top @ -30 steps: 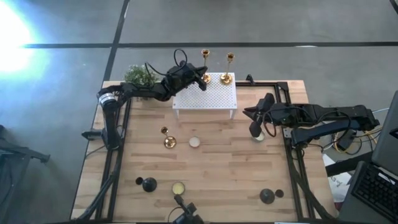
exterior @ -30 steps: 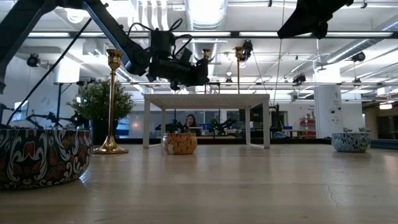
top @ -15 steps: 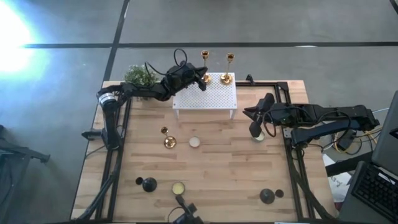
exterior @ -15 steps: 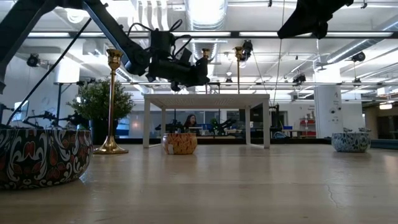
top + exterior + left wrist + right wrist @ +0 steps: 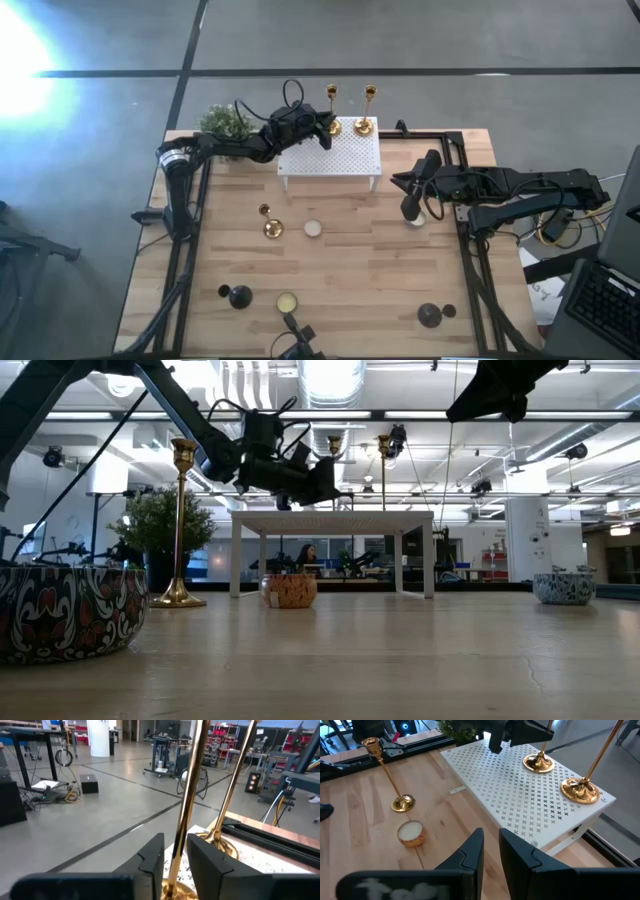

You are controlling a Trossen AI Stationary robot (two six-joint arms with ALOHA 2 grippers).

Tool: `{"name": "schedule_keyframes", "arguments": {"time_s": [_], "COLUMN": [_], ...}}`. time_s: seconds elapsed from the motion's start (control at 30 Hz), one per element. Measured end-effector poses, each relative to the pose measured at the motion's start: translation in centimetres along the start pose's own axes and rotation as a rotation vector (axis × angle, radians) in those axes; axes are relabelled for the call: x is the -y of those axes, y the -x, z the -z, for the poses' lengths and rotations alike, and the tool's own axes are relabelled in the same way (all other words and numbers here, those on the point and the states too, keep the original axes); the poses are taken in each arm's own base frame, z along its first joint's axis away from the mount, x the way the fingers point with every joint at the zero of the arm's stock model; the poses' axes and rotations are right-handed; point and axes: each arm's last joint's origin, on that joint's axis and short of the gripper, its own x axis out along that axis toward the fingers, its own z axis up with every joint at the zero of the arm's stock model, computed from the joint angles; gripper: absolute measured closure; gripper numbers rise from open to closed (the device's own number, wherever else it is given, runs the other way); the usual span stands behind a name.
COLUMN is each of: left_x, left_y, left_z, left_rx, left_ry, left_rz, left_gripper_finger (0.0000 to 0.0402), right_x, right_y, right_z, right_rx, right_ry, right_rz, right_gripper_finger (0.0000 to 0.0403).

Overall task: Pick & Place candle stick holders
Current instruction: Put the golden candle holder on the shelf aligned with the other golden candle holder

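**Left gripper** [image 5: 322,128]: I am reaching it over the back left corner of the white perforated rack [image 5: 340,160]. In my left wrist view its fingers [image 5: 150,860] are standing slightly parted on either side of a gold stem. A sliver of space is showing on one side, so I am straddling the stem rather than clamping it.

**Gold candlestick, first** [image 5: 333,110]: it is standing upright on the rack's back edge, with its round base on the perforated top. This is the stem running between my left fingers.

**Gold candlestick, second** [image 5: 365,124]: it is standing upright on the same back edge, just beside the first and free of both grippers.

**Gold candlestick, third** [image 5: 272,227]: it is standing upright on the wooden table [image 5: 350,270], in front of the rack's left end. A cream candle tin [image 5: 313,228] is sitting near it.

**Black holders**: one [image 5: 240,296] is sitting near the table's front left, and the other [image 5: 430,316] near its front right.

**Right gripper** [image 5: 410,210]: I am keeping it above the table by the rack's right front leg, pointing toward the rack. Its fingers are showing only a narrow gap, with nothing between them. A second candle tin [image 5: 418,219] is lying just beside it.

**Other items**: a third tin [image 5: 287,302] is lying at the front edge. A small green plant [image 5: 224,122] is standing at the back left corner.
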Motion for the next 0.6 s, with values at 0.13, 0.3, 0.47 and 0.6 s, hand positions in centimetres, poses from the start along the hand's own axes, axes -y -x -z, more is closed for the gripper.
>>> {"name": "schedule_keyframes", "arguments": {"time_s": [0.13, 0.3, 0.47, 0.6], "left_x": [0.0, 0.0, 0.2, 0.6], "left_y": [0.1, 0.7, 2.7, 5.7], "left_z": [-0.1, -1.0, -3.8, -6.5], "left_rx": [-0.004, -0.046, -0.117, -0.215], "left_ry": [0.000, 0.009, -0.015, -0.057], "left_rz": [-0.002, -0.006, -0.012, 0.047], "left_gripper_finger": [0.0279, 0.0237, 0.0206, 0.0199], "right_x": [0.0, 0.0, 0.0, 0.0], "right_y": [0.0, 0.0, 0.0, 0.0], "right_z": [0.0, 0.1, 0.1, 0.1], "right_rx": [-0.001, -0.008, -0.010, -0.010], "right_ry": [0.001, 0.004, 0.005, 0.021], "right_rz": [0.000, 0.003, 0.003, 0.003], "right_gripper_finger": [0.0351, 0.0351, 0.0351, 0.0351]}}
